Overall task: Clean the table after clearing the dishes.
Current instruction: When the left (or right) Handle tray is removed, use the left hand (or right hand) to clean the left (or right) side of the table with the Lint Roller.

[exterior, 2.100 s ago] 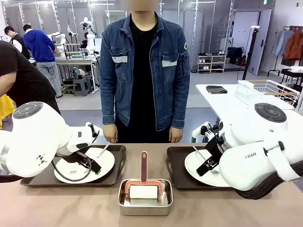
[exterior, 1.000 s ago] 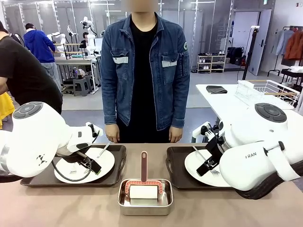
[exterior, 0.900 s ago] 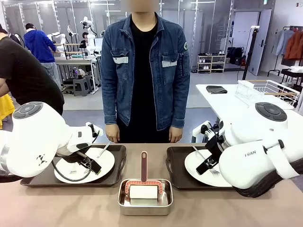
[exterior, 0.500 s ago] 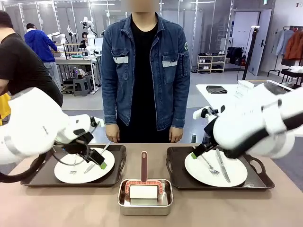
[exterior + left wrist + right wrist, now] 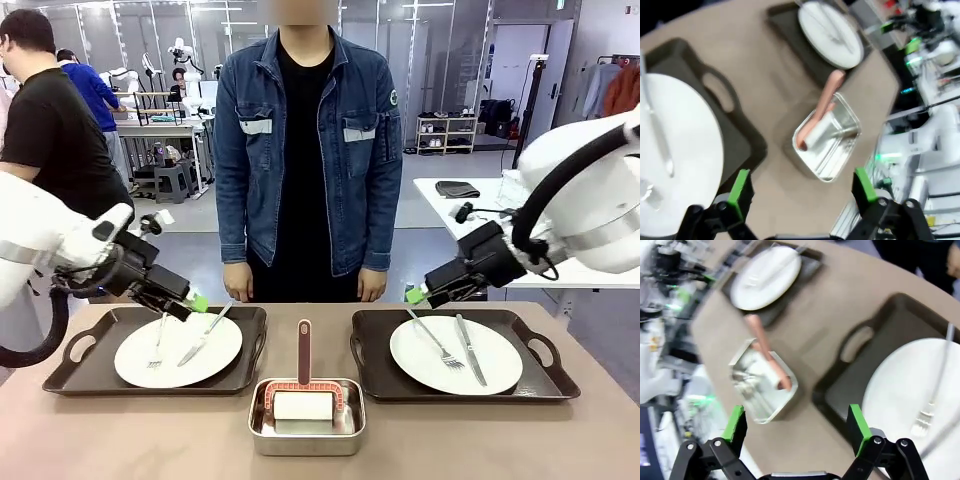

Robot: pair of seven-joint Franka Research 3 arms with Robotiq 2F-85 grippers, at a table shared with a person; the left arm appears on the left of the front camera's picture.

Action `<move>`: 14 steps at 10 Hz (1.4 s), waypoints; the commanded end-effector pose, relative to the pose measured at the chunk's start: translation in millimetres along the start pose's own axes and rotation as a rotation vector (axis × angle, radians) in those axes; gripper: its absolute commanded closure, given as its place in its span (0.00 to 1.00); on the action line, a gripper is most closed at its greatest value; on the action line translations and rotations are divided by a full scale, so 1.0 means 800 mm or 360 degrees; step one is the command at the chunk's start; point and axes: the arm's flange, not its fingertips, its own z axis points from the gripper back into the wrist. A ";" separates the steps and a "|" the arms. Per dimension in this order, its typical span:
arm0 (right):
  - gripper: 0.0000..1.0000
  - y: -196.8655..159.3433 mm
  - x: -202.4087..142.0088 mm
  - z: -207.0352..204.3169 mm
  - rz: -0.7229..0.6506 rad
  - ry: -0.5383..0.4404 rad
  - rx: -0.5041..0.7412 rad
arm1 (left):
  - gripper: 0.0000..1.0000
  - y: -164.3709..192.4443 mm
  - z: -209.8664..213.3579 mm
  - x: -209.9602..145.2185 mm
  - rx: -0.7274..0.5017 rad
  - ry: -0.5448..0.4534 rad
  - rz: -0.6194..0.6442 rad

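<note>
While aloft, both claws (image 5: 801, 181) (image 5: 796, 414) wide, empty.

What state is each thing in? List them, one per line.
left gripper, open, empty
right gripper, open, empty
left plate, on left tray, fork and knife on it
right plate, on right tray, fork and knife on it
roller, lying in pan
table, dishes not cleared
</note>
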 end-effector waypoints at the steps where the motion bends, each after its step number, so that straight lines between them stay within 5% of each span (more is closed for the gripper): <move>1: 0.00 -0.056 -0.009 0.019 -0.0351 -0.0024 0.0356 | 0.00 0.045 0.023 -0.020 -0.0416 -0.0157 0.0209; 2: 0.00 -0.064 -0.020 0.036 -0.0428 -0.0093 0.0471 | 0.00 0.061 0.043 -0.034 -0.0638 -0.0315 0.0308; 4: 0.00 -0.075 -0.045 0.078 -0.0557 -0.0170 0.0506 | 0.00 0.088 0.079 -0.057 -0.0745 -0.0491 0.0386; 10: 0.00 -0.151 -0.174 0.256 -0.0925 -0.0615 0.0244 | 0.00 0.159 0.268 -0.171 -0.0337 -0.0850 0.0590; 14: 0.00 -0.158 -0.195 0.293 -0.1017 -0.0614 0.0057 | 0.00 0.169 0.296 -0.174 -0.0101 -0.0703 0.0665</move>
